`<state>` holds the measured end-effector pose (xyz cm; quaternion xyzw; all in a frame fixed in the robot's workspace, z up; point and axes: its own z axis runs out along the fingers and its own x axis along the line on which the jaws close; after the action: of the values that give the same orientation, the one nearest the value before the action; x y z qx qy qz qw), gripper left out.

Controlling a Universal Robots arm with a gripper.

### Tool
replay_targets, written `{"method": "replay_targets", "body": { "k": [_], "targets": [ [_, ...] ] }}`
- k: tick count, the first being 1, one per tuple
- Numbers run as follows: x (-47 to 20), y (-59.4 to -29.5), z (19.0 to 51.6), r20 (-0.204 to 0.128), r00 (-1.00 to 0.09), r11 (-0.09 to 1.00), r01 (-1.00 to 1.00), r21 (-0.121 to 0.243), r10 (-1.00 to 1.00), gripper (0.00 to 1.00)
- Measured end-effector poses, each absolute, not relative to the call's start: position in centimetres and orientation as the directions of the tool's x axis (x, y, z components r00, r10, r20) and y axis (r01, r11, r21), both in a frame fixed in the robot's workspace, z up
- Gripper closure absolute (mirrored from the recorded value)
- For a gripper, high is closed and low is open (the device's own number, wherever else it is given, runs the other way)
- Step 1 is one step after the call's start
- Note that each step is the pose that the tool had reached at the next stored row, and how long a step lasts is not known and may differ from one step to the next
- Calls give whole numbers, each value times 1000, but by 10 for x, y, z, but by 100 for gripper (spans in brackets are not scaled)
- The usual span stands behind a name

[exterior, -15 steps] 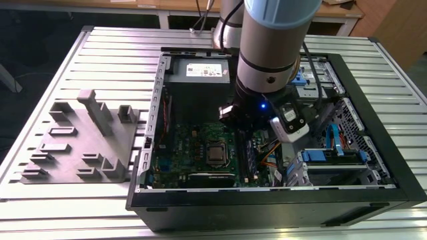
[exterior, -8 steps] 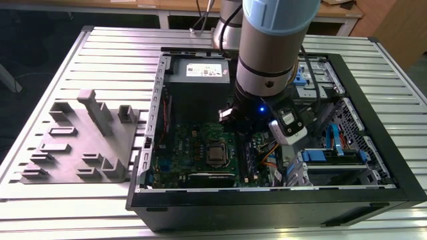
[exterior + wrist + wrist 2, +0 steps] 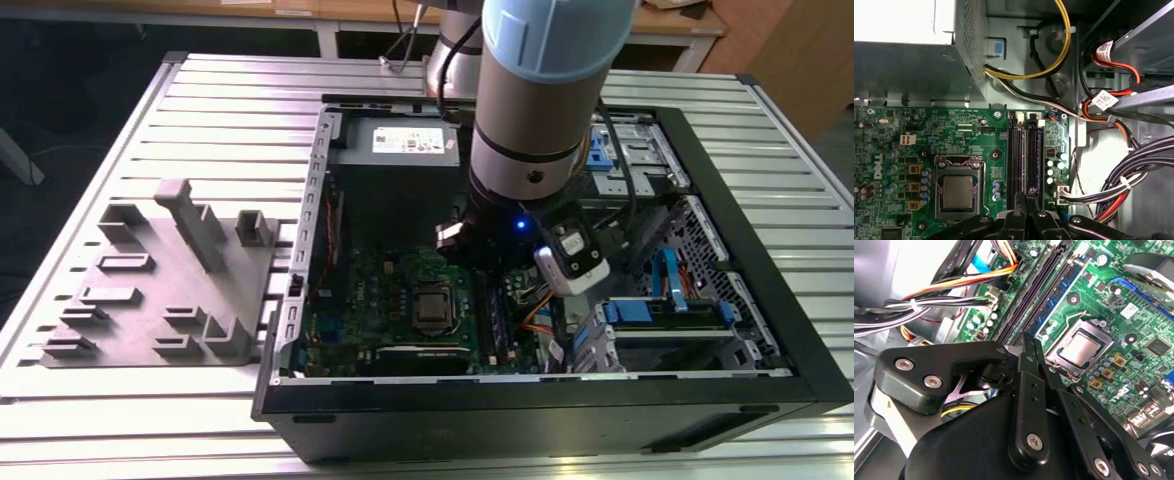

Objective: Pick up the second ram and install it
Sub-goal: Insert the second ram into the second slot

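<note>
Ribbed aluminium tabletop (image 3: pixel 240 100) carries open black computer case (image 3: pixel 534 425); grey fixture (image 3: pixel 147 300) toward the exterior view's left edge. Gripper (image 3: pixel 1026 194) above motherboard slots (image 3: pixel 1016 150), fingers (image 3: pixel 1030 390) pressed together.

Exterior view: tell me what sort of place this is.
Probably a robotics lab or workshop bench: a robot arm reaches into an open computer case on a slatted metal table, with a grey fixture tray beside it.
</note>
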<state>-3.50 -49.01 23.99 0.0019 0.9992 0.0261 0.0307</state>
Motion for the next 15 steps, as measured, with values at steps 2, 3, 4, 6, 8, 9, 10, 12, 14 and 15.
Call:
{"method": "replay_targets", "body": {
  "k": [2, 3, 4, 6, 8, 9, 10, 12, 14, 15],
  "targets": [
    [-35, -490, 240, -61, -998, 999, 2, 52, 5, 92],
    [-35, -490, 240, -61, -998, 999, 2, 52, 5, 92],
    [-35, -490, 239, -61, -998, 999, 2, 54, 5, 92],
    [-35, -490, 239, -61, -998, 999, 2, 54, 5, 92],
    [-36, -490, 238, -61, -998, 998, 2, 60, 6, 92],
    [-36, -490, 238, -61, -998, 998, 2, 63, 6, 92],
    [-36, -490, 238, -61, -998, 998, 2, 65, 6, 92],
    [-36, -490, 237, -61, -998, 998, 2, 65, 6, 92],
    [-36, -490, 237, -61, -998, 998, 2, 65, 6, 92],
    [-36, -490, 236, -61, -998, 998, 2, 65, 6, 92]
  ]
}}
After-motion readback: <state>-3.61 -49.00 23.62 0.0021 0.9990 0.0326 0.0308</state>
